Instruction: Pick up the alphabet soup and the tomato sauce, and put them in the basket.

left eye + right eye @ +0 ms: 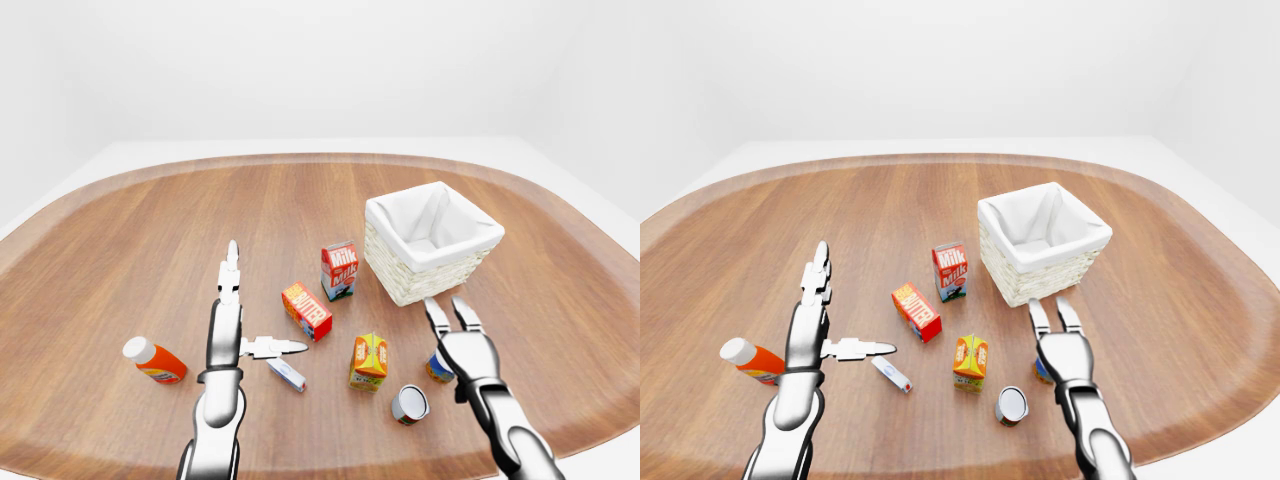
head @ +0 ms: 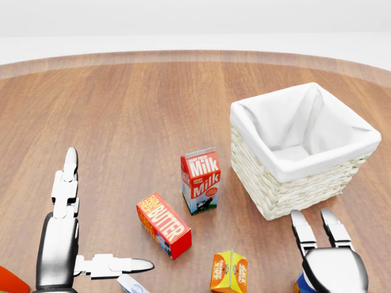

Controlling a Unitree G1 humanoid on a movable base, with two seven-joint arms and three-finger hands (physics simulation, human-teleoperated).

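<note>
Wooden table (image 1: 150,230) — one basket (image 1: 432,242), two cans (image 1: 409,403), three cartons (image 1: 339,270), two open hands (image 1: 462,350)

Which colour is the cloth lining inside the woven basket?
The cloth lining is plain white; the basket wall is cream wicker. Head view shows it best.

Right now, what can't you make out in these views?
- Can under the right hand: the hand covers most of it in every view; label unreadable.
- Lying can: too small in the eye views; outside the head view.
- Basket: floor partly hidden by its liner folds.
- Red bottle: cropped in head view.
</note>
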